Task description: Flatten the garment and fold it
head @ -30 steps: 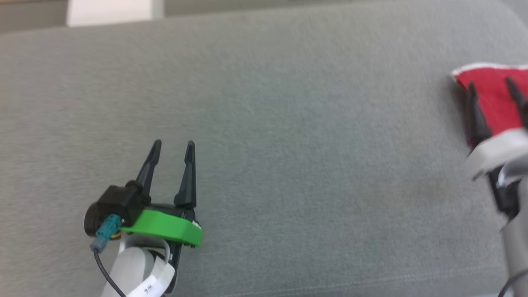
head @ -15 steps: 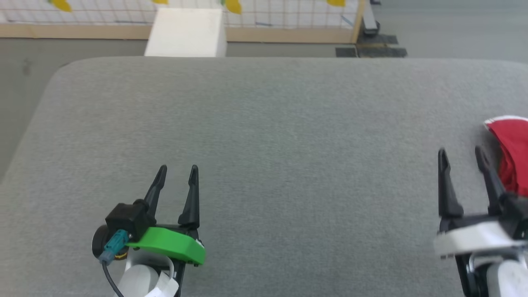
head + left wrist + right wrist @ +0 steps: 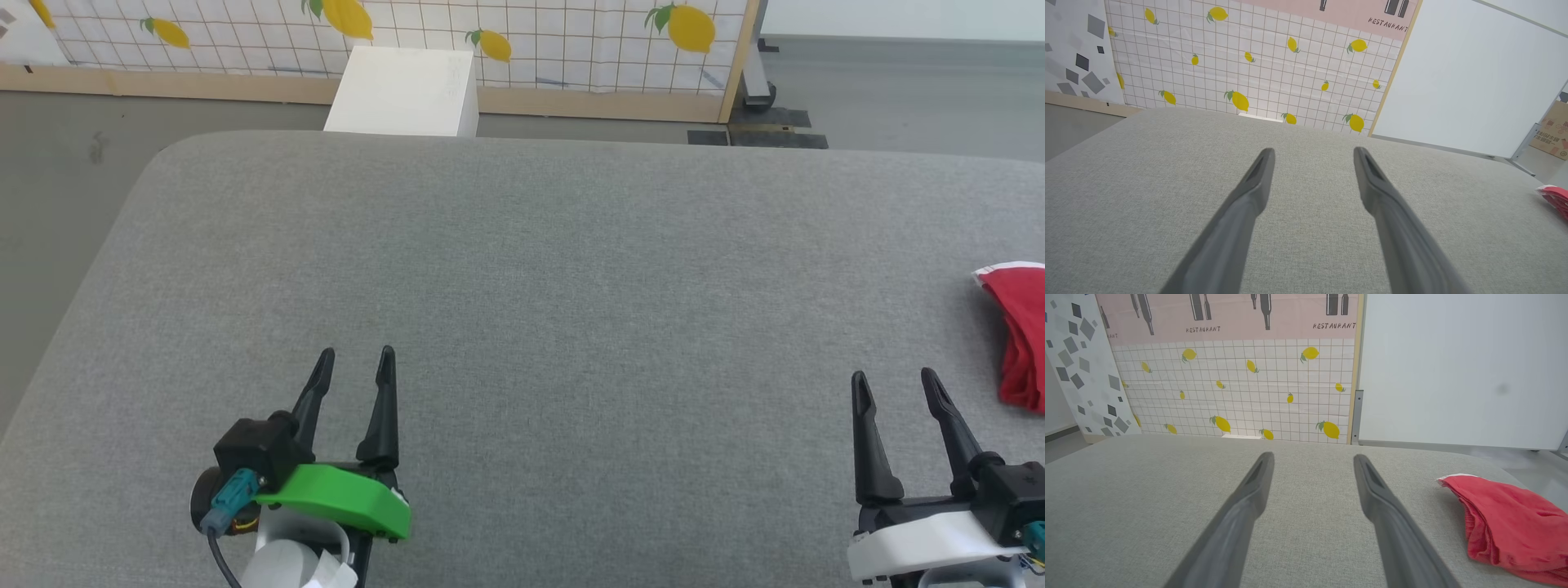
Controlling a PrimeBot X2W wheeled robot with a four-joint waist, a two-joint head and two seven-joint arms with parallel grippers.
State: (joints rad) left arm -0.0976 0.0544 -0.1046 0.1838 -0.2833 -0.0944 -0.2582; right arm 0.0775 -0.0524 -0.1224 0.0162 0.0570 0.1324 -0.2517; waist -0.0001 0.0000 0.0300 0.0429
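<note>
The shorts lay in a folded red bundle with a white-trimmed edge at the far right of the grey pad. The head view cut them off, so perhaps more lay beyond. The right gripper hovered just left of them, apart from the cloth, fingers spread wide and empty. The left gripper sat well away over bare pad, likewise parted and empty. A white box stood behind the pad.
</note>
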